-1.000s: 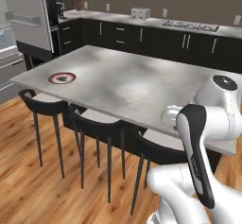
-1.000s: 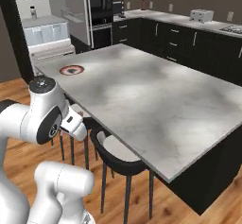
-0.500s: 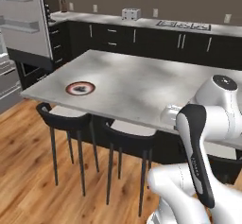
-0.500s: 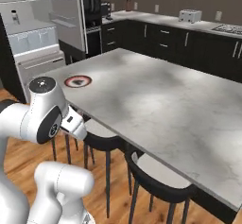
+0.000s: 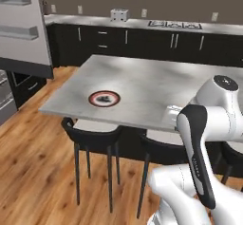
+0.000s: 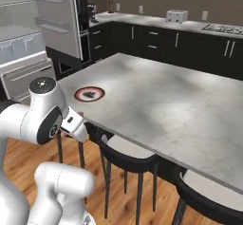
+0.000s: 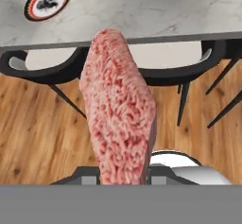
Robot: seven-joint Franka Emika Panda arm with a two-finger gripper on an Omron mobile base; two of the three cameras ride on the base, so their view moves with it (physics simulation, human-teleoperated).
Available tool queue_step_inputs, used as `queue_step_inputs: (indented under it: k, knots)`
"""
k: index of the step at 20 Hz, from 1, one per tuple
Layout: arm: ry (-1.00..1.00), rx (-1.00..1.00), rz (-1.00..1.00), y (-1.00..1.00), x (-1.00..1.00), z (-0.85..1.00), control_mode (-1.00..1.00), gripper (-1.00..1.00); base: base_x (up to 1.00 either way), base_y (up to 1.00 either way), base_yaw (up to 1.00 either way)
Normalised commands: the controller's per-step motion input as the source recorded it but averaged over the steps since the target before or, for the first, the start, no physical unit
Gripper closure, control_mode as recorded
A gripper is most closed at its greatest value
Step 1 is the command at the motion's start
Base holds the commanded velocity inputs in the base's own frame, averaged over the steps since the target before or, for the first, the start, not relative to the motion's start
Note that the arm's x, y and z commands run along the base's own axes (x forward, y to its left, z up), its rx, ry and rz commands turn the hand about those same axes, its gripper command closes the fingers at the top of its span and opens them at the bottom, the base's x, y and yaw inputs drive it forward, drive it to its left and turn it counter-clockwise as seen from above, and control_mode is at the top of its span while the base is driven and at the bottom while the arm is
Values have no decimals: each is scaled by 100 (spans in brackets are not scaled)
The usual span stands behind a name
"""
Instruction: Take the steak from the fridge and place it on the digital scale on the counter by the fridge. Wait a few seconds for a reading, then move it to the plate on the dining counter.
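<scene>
The pinkish-red steak (image 7: 119, 109) stands on edge in the middle of the hand view, with my gripper (image 7: 124, 173) shut on its lower end; the fingers show on either side of the meat. The gripper hangs in front of the near edge of the light grey marble dining counter (image 7: 156, 8), over the wood floor and the stools. The plate (image 7: 47, 1) with its orange-red rim lies on the counter beyond the steak, up and to the left. It also shows as the plate (image 5: 104, 98) and plate (image 6: 89, 94) near the counter's (image 5: 156, 84) corner. The digital scale is out of view.
The fridge (image 6: 21, 53) stands open at the left, its door (image 5: 23, 24) swung out. Black stools (image 5: 92, 138) (image 6: 128, 155) are tucked under the counter's near edge. A light wall worktop with a toaster (image 5: 118, 14) and hob (image 5: 174, 24) runs along the back.
Both base views have shifted as the base drove: the counter and plate are now nearer and more central, the fridge has slid off to the left. The arm's pose is unchanged.
</scene>
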Motion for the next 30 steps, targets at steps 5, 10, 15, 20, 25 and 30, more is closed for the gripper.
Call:
queue_step_inputs:
  k: [5,10,15,20,25,30]
  knots:
    - [0,0,0,0,0,0,100,100,23,100,-33]
    - [0,0,0,0,0,0,100,100,27,96,-34]
    - [0,0,0,0,0,0,100,100,45,59,-34]
    - [0,0,0,0,0,0,100,100,58,16,-33]
    - [0,-14,-31,5,66,0,-100,100,0,0,0]
    - [0,-11,-16,20,91,-10,-100,100,0,0,0]
